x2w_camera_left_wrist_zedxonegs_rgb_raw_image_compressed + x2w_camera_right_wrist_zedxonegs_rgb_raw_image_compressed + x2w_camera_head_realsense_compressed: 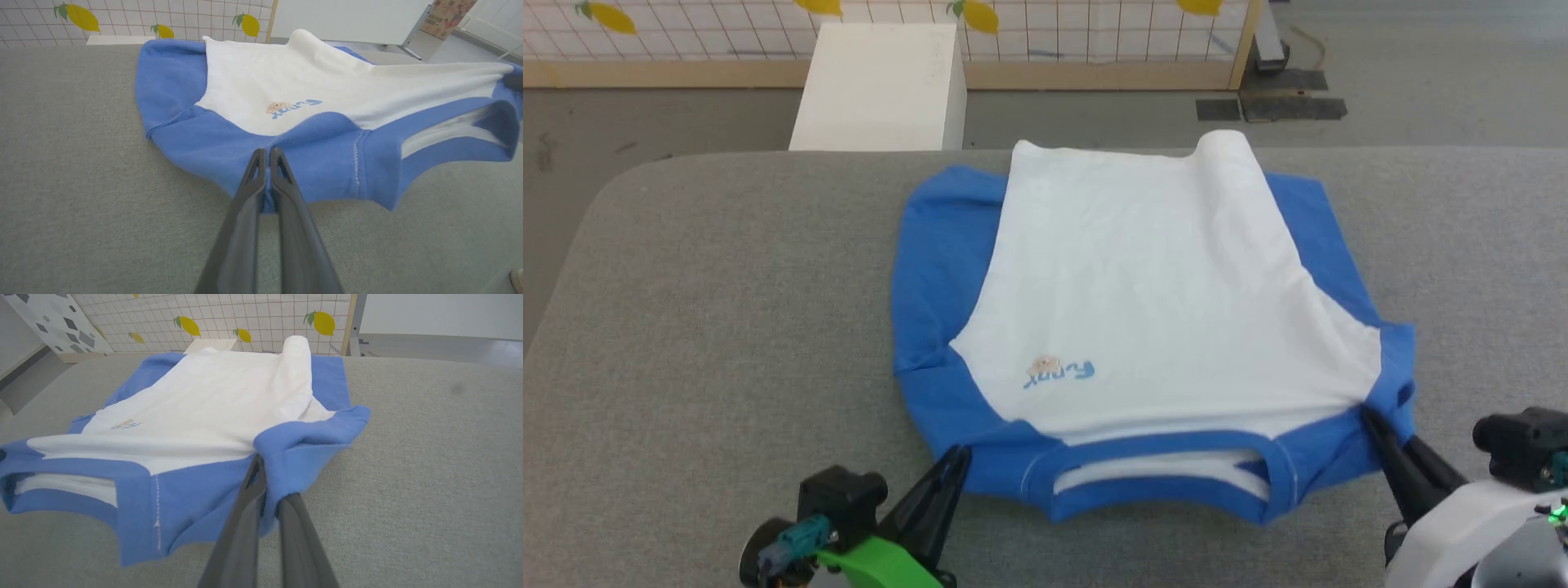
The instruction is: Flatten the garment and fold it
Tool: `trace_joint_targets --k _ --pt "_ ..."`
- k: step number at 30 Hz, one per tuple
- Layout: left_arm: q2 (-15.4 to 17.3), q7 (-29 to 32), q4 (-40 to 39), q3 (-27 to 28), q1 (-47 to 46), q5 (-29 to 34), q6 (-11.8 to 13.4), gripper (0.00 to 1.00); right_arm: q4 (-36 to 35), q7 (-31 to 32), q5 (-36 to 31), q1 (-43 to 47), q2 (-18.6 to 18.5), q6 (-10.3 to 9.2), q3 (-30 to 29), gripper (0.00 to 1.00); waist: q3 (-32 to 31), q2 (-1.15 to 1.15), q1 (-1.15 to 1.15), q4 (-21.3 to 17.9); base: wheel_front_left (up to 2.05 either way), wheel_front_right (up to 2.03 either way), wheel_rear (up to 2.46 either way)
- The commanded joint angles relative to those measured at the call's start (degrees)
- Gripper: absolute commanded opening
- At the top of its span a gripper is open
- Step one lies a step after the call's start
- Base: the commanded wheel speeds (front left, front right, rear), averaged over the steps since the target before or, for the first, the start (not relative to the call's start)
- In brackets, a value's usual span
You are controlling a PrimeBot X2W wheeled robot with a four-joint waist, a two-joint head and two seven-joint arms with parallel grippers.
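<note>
- Garment lies on the grey table, about mid-width, with its neckband towards the robot and its hem at the far edge.
- White front faces up. The small blue lettering reads upside down in the head view, with a tiny picture just beside it.
- Blue sleeves lie flat along both sides of the white body.
- On the robot's right, the white edge is rolled over into a soft ridge that runs up to the hem.
- Left gripper is at the near left shoulder. In the left wrist view its fingers are pressed together with blue cloth pinched between them, so it is clenched on the garment.
- Right gripper is at the near right shoulder. In the right wrist view blue cloth bunches around and between its closed fingers, hiding the tips, so it too is grasping the garment.
- Between the two grips the collar edge is stretched across, and the neck opening gapes, showing white inside.
- In the wrist views this near edge looks raised a little off the table, while the rest rests on it.
- Beyond the table stand a white box and a gridded screen with lemon shapes.
- Dark tape is on the floor near the screen's post.
</note>
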Motion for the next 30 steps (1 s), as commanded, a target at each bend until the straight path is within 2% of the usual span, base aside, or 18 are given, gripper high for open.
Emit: trace_joint_targets --k 1,12,21,25,30 --pt "1.0 0.4 -0.4 0.3 1.7 -1.0 0.8 0.00 -0.5 0.9 0.4 1.5 0.2 -0.12 -0.7 0.00 -1.5 0.00 0.01 0.0 0.00 0.00 0.00" --pt "2.9 3.5 -4.6 -1.0 7.2 -2.2 2.4 0.00 -3.2 11.0 2.6 9.8 0.3 -0.12 -0.2 0.00 -4.1 0.00 0.01 0.0 0.00 0.00 0.00" --pt "3.1 4.8 -6.3 -2.7 9.8 -2.9 2.8 0.00 -5.4 14.8 3.9 13.4 0.6 -0.12 -0.3 0.00 -3.9 0.00 0.01 -0.5 0.00 0.00 0.00" --pt "2.4 5.5 -4.0 -3.7 9.0 -3.8 1.7 0.00 -4.0 14.7 3.2 13.5 -0.2 -0.12 1.1 0.00 -3.1 0.00 0.01 -0.5 0.00 0.00 0.00" --pt "1.4 7.9 2.9 -5.2 5.7 -5.7 -1.4 0.00 1.6 14.2 2.5 12.3 -2.6 -0.12 4.6 0.00 -2.0 0.00 0.01 -0.3 0.00 0.00 0.00"
